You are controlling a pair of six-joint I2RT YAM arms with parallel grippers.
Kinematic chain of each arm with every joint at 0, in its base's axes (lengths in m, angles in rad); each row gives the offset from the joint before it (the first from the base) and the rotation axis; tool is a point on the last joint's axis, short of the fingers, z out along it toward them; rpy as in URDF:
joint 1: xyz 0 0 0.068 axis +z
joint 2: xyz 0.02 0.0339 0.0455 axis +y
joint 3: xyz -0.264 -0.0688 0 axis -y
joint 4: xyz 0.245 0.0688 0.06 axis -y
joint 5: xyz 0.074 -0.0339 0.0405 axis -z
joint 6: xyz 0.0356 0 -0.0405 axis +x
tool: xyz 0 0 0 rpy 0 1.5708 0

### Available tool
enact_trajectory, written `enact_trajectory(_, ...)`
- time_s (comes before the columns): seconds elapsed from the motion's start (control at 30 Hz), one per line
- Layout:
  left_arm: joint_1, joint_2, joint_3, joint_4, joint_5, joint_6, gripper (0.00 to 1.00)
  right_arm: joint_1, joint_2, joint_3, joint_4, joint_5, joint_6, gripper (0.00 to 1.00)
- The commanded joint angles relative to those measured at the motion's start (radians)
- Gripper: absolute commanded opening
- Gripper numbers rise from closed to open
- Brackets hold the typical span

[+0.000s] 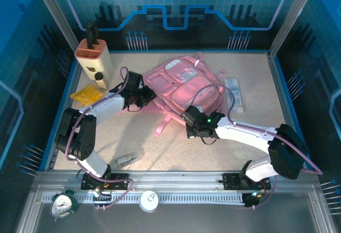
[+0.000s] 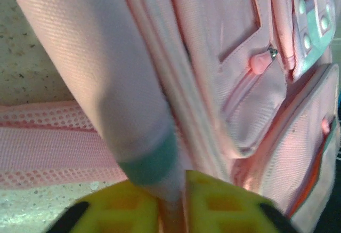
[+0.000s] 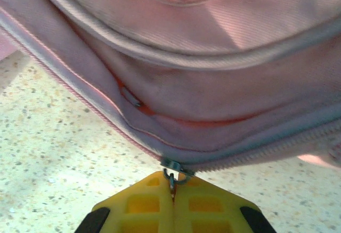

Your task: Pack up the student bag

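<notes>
Right fingers (image 3: 143, 205) clamp zip pull (image 3: 172, 172); left fingers (image 2: 219, 202) pinch student bag (image 2: 213, 41).

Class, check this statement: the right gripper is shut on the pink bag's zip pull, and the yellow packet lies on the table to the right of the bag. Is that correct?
One detail is wrong. The yellow packet lies to the left of the student bag, not the right; the top external view shows it. The rest holds: the right gripper is shut on the zip pull.
</notes>
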Motion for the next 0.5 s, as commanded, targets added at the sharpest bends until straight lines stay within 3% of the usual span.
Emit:
enact_trajectory(0.0, 0.011, -0.06, -0.017, 0.019, 0.048, 0.011, 0.29, 0.014, 0.019, 0.031, 0.022, -0.047, -0.015, 0.0)
enact_trajectory(0.17, -0.07, -0.185, -0.197, 0.092, 0.04, -0.209, 0.51, 0.012, 0.018, 0.018, 0.038, -0.053, -0.007, 0.0)
enact_trajectory(0.33, -0.229, -0.203, -0.277, 0.218, -0.033, -0.408, 0.56, 0.007, 0.024, 0.017, 0.033, -0.056, -0.006, 0.0)
enact_trajectory(0.47, -0.295, -0.128, -0.255, 0.292, -0.048, -0.481, 0.56, 0.008, 0.029, 0.017, 0.035, -0.055, -0.005, 0.0)
